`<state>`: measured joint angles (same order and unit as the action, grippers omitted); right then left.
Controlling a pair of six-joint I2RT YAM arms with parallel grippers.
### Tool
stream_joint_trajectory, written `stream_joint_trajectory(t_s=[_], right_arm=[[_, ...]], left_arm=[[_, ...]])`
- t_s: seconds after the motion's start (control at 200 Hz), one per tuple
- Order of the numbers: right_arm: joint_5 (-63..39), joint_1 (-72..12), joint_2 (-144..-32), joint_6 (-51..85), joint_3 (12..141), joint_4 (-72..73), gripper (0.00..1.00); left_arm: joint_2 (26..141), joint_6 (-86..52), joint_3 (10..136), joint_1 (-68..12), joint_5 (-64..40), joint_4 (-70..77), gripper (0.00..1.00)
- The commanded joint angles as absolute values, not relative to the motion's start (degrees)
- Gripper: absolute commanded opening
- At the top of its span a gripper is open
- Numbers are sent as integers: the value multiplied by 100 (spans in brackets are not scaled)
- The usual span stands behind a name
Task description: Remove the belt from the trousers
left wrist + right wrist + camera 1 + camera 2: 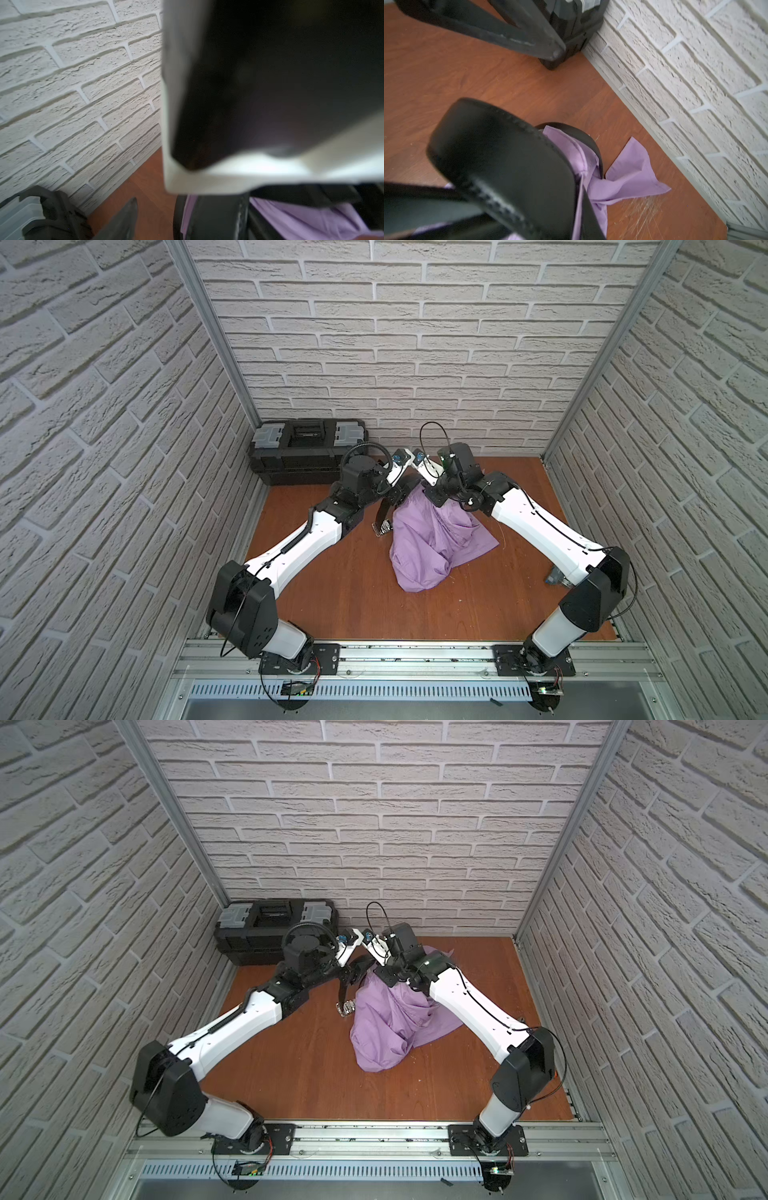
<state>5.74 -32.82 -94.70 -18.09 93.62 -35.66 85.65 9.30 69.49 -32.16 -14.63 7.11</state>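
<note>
Past the black toolbox (307, 456), the left gripper (395, 492) hovered by the belt (381, 512), its jaws open, while the buckle end hung just beside the lilac trousers (432, 543) on the counter (353, 593), their peak rising to the right gripper (430, 491), jaws closed.

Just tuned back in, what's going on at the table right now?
Both arms meet over the trousers, whose top is drawn up into a peak at the right tool, which is shut there. The left tool is beside it at the belt; it is open. The belt is not out yet: it runs through a loop, and its buckle end hangs down by the table.
</note>
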Motion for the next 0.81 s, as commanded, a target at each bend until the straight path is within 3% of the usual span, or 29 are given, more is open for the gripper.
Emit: stream_joint_trajectory(t_s=[0.0, 0.05, 0.235, 0.42, 0.63, 0.8], right_arm=[[597, -3360, -9011, -1731, 9329, -3050, 4], [735, -3357, -8971, -1732, 9173, -2921, 7], [1013, -3322, -8826, -1707, 8780, -2603, 8], [1162, -3215, -8815, -1457, 8235, -2055, 33], [813, -2978, -9070, -845, 7852, -1616, 28], [786, -2871, -9270, -600, 7727, -1544, 27]], left_arm=[[8675, 1003, 7360, -3216, -978, 625, 31], [8610, 1050, 7456, -3202, -945, 531, 0], [8089, 1323, 7519, -3053, -643, 171, 0], [7293, 1305, 7307, -2763, -519, 215, 0], [6463, 1026, 7229, -2417, -589, 460, 0], [5890, 222, 7228, -1603, -581, 844, 0]])
